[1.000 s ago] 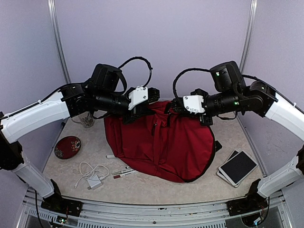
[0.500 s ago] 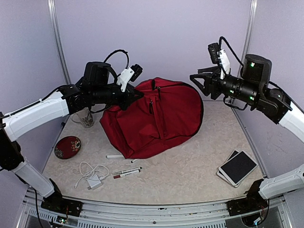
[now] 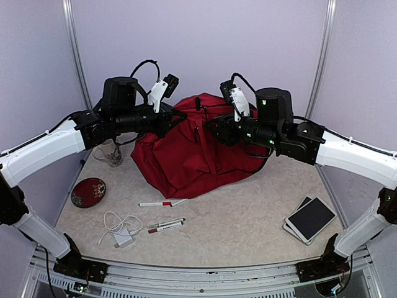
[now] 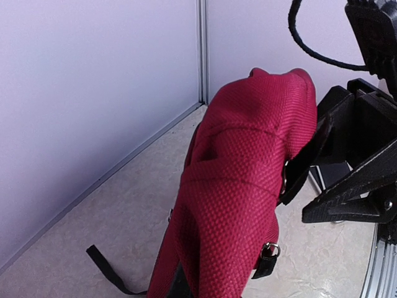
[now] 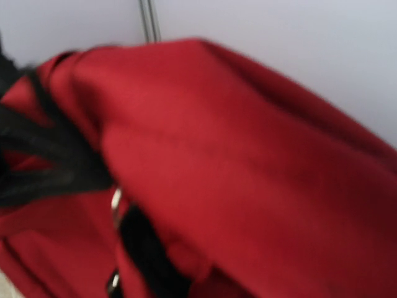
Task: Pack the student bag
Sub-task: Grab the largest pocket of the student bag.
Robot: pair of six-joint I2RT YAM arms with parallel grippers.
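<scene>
Propping the student bag (image 3: 186, 158) upright at the table's (image 3: 248, 217) twelve o'clock, the left gripper (image 3: 177, 118) pinches its top fabric, likely to expose the opening. The right gripper (image 3: 214, 127) noses in at the bag's two o'clock, finger spread unclear.

No text I can actually read from here. The markers (image 3: 165, 225) on the bench (image 3: 248, 211) are too small in the top view to make out any lettering. Both wrist cams show red fabric of the student bag (image 3: 186, 155), and the right one is blurry.
</scene>
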